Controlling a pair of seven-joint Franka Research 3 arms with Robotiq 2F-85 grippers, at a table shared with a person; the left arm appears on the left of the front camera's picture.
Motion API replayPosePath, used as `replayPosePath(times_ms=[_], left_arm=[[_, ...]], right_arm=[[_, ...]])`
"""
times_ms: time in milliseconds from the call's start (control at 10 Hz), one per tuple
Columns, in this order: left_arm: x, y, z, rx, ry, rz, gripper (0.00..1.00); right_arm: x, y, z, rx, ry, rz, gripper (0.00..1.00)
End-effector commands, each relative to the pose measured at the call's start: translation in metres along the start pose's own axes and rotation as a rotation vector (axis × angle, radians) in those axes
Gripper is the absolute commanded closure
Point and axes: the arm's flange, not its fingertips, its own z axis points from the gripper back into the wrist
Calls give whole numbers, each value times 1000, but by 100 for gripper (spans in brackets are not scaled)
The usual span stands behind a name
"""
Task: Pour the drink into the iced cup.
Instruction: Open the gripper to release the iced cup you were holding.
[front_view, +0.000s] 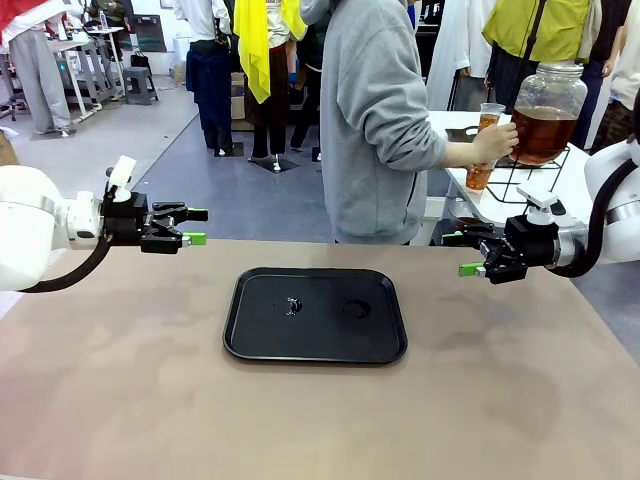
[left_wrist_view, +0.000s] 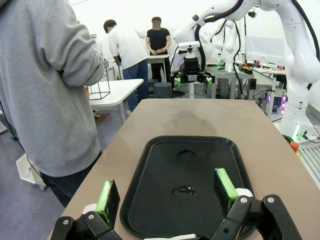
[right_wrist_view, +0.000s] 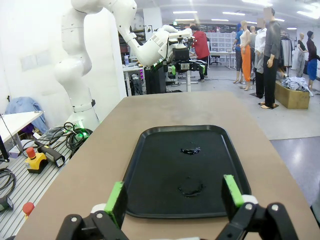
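so your left gripper (front_view: 196, 227) is hovering over the left edge of the worktop (front_view: 320, 420) with its jaws spread wide and nothing in them, and your right gripper (front_view: 465, 254) is doing the same on the right side, jaws wide apart and empty too. both point inward at the black tray (front_view: 250, 330) sitting in the middle of the worktop, which just has a couple of wet marks on it. the person in the grey hoodie (front_view: 375, 110) is off at the white side table (front_view: 585, 190) past the far right corner, hand (front_view: 494, 143) holding a clear cup (front_view: 485, 145) up against the big glass dispenser jar (front_view: 548, 110). the drink (front_view: 545, 133) is amber-brown and fills about the lower half of that jar, and there's some amber in the cup as well.
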Motion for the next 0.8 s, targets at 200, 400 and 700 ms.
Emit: replayPosePath(times_ms=[200,400,700], left_arm=[[3,0,0,-3,-3,2,0],[3,0,0,-3,-3,2,0],[3,0,0,-3,-3,2,0]], right_arm=[[5,-1,-2,0,9,-3,0],[5,-1,-2,0,9,-3,0],[5,-1,-2,0,9,-3,0]])
